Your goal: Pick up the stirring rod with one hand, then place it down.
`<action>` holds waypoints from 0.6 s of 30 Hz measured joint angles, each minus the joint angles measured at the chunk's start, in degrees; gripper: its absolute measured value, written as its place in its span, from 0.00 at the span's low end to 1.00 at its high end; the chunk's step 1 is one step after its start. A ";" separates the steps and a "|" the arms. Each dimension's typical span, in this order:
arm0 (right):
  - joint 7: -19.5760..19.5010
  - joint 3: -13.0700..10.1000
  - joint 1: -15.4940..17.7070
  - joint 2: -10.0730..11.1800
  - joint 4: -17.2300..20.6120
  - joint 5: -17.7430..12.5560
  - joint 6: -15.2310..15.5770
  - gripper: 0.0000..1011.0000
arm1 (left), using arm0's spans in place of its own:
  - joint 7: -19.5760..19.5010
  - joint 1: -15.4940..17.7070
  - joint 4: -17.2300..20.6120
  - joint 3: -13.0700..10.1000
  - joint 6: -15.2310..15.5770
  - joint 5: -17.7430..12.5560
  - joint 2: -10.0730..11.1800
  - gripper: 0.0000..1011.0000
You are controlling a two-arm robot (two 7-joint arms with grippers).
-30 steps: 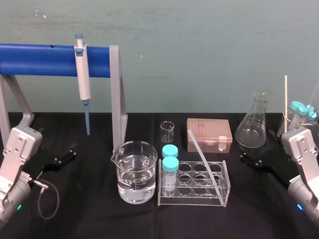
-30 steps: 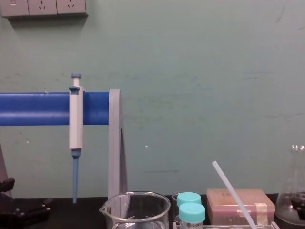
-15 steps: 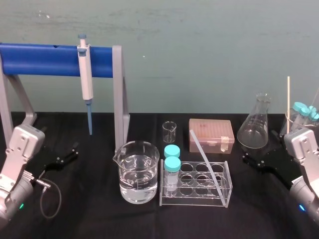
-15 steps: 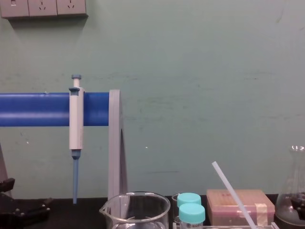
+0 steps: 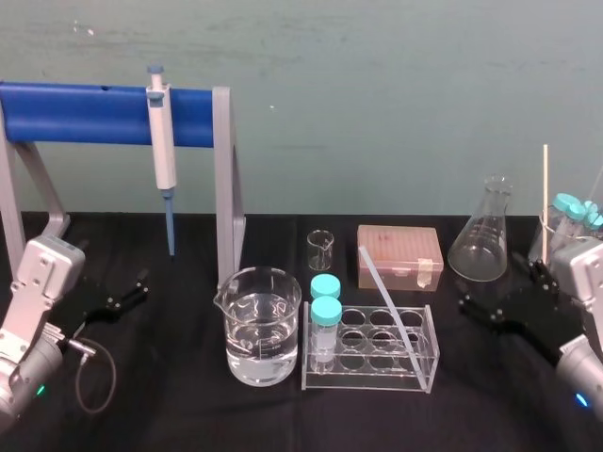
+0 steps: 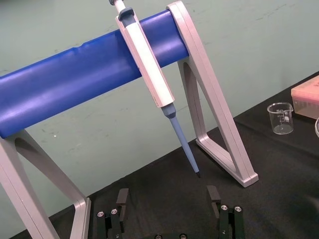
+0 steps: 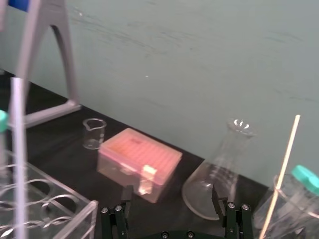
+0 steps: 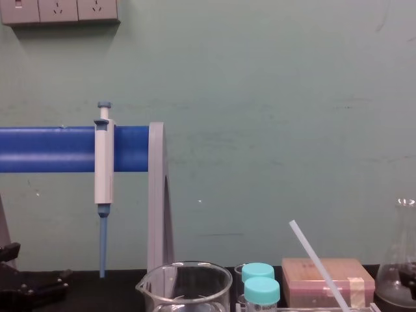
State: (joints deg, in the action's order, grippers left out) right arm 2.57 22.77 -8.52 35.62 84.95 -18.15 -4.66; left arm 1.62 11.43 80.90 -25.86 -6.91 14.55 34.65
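Note:
The stirring rod (image 5: pixel 382 287), a translucent white rod, leans slanted in the clear tube rack (image 5: pixel 415 364) at the table's middle; it also shows in the chest view (image 8: pixel 318 263) and the right wrist view (image 7: pixel 17 149). My right gripper (image 5: pixel 488 281) hovers low at the right, in front of the glass flask (image 5: pixel 483 243) and well right of the rod. It is open and empty (image 7: pixel 171 199). The left gripper (image 5: pixel 122 292) rests parked at the left, also open with nothing between its fingers (image 6: pixel 167 199).
A water-filled beaker (image 5: pixel 259 325) and two teal-capped vials (image 5: pixel 324 306) stand left of the rod. Behind are a small beaker (image 5: pixel 319 250) and a pink tip box (image 5: pixel 399 256). A pipette (image 5: pixel 162 151) hangs on the blue stand (image 5: pixel 85 113). A thin pale stick (image 5: pixel 545 198) stands far right.
The right wrist has turned and drawn slightly right, so the black hand shows broader beside the flask. The rod and the left arm have not moved.

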 joint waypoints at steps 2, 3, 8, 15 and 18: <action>1.42 -0.74 1.66 0.77 2.22 -1.44 0.73 0.99 | 0.00 0.00 0.00 0.00 0.00 0.00 0.00 0.99; 1.81 -0.95 2.12 1.01 2.88 -1.83 0.92 0.99 | 0.00 0.00 0.00 0.00 0.00 0.00 0.00 0.99; 4.68 -2.33 6.10 2.96 8.25 -4.09 1.85 0.99 | 0.00 0.00 0.00 0.00 0.00 0.00 0.00 0.99; 9.42 -2.64 8.30 4.26 12.16 -5.42 1.63 0.99 | 0.00 0.00 0.00 0.00 0.00 0.00 0.00 0.99; 11.93 -2.34 7.96 4.31 12.62 -6.00 1.72 0.99 | 0.00 -0.01 0.00 0.00 0.00 0.00 0.00 0.99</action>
State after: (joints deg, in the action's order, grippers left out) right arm 14.50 20.42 -0.56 39.93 97.57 -24.16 -2.94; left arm 1.62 11.43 80.90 -25.86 -6.90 14.55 34.64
